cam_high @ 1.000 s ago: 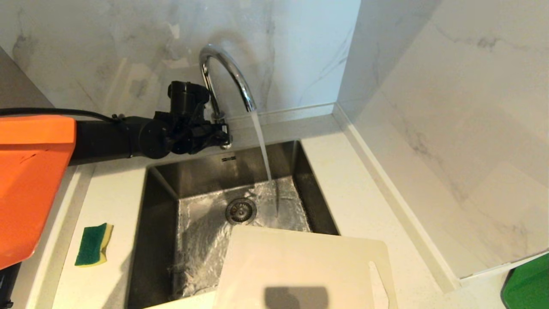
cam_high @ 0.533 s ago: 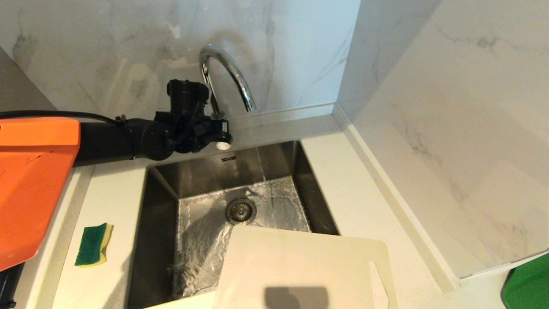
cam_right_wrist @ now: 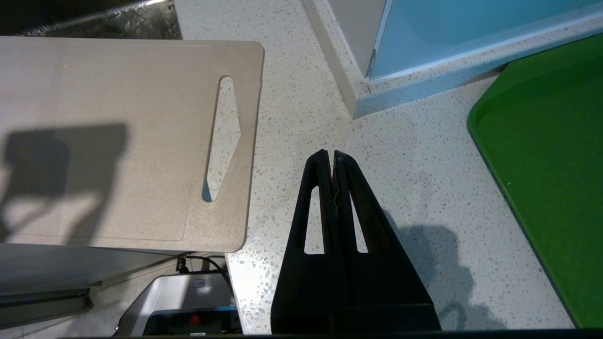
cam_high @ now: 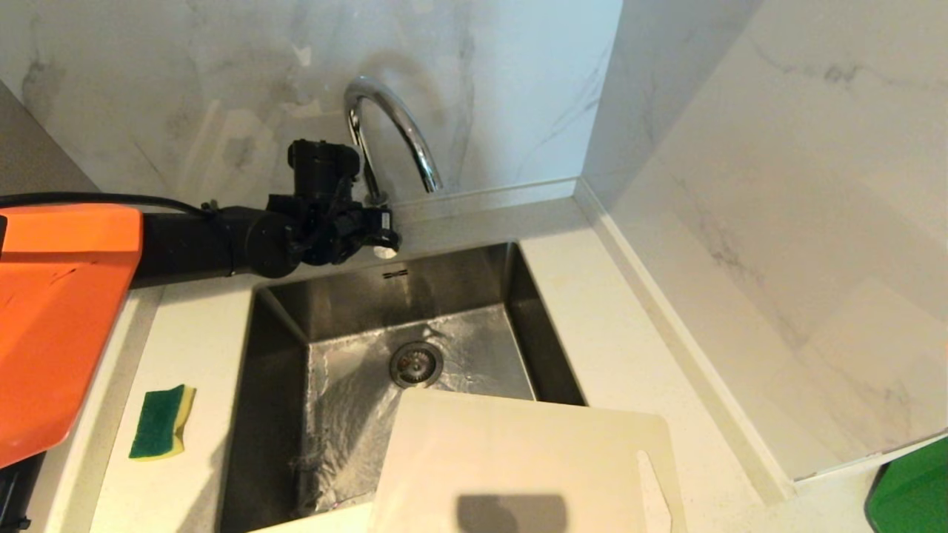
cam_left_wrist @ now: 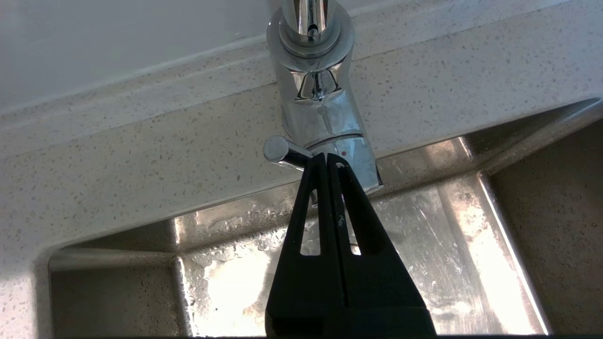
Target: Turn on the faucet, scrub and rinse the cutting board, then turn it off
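The chrome gooseneck faucet stands behind the sink, and no water leaves its spout. My left gripper is shut, its tips against the small lever knob low on the faucet stem; the left gripper holds nothing. The cream-white cutting board lies flat over the sink's near right corner, slot handle toward the right. In the right wrist view the cutting board lies beside my right gripper, which is shut and empty above the counter.
The steel sink is wet, with a round drain. A green-and-yellow sponge lies on the counter left of the sink. A green tray sits at the right. Marble walls close off the back and the right.
The water stream from the spout thinned and stopped. My left gripper shifted slightly at the lever knob. The board and sponge have not moved.
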Controlling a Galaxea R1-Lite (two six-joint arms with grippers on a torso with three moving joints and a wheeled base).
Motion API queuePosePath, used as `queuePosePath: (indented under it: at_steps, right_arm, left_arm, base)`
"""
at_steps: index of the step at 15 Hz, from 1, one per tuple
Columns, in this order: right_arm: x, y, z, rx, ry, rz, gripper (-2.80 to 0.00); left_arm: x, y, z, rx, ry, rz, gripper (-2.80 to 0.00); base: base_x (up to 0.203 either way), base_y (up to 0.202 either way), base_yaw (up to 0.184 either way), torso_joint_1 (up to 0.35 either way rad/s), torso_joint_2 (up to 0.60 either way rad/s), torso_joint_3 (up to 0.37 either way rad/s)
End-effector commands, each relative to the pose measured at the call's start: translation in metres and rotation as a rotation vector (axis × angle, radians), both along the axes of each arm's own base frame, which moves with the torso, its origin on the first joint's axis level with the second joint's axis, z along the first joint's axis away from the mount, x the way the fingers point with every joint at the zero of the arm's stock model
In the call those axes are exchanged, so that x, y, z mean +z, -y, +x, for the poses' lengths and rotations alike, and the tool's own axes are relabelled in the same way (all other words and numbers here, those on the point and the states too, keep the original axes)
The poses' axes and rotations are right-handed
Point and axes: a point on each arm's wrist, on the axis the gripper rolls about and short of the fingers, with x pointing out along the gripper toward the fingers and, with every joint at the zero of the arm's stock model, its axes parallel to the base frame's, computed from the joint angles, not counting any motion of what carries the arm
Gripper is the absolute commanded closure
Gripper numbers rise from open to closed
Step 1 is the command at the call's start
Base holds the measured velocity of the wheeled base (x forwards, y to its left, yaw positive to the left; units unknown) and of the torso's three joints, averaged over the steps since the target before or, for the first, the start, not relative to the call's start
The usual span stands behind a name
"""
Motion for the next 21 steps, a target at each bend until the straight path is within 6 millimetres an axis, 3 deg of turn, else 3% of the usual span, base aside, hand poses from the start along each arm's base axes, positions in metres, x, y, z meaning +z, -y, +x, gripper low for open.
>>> queuePosePath:
  at_steps: [1, 5, 8, 11, 16, 21]
  right_arm:
    - [0.000, 0.000, 0.000, 0.000, -0.001, 0.000, 0.00]
    - [0.000, 0.000, 0.000, 0.000, -0.001, 0.000, 0.00]
    - [0.000, 0.000, 0.000, 0.000, -0.001, 0.000, 0.00]
    - [0.000, 0.000, 0.000, 0.000, -0.001, 0.000, 0.00]
    - [0.000, 0.000, 0.000, 0.000, -0.001, 0.000, 0.00]
    - [0.000, 0.000, 0.000, 0.000, -0.001, 0.000, 0.00]
  left_arm:
    - [0.001, 0.000, 0.000, 0.001, 0.002, -0.002, 0.00]
    - [0.029, -0.004, -0.021, -0.016, -0.005, -0.015, 0.00]
    - [0.058, -0.009, -0.062, -0.049, -0.115, -0.012, 0.00]
    - [0.074, -0.023, -0.100, -0.058, -0.183, -0.020, 0.00]
    - [0.072, -0.057, -0.166, -0.124, -0.351, -0.001, 0.00]
    - [0.066, -0.091, -0.194, -0.106, -0.416, -0.025, 0.00]
  base:
    - [0.000, 0.000, 0.000, 0.000, 0.00, 0.000]
    - [0.000, 0.000, 0.000, 0.000, 0.00, 0.000]
    - [0.000, 0.000, 0.000, 0.000, 0.00, 0.000]
    - [0.000, 0.000, 0.000, 0.000, 0.00, 0.000]
    - [0.000, 0.000, 0.000, 0.000, 0.00, 0.000]
    - [0.000, 0.000, 0.000, 0.000, 0.00, 0.000]
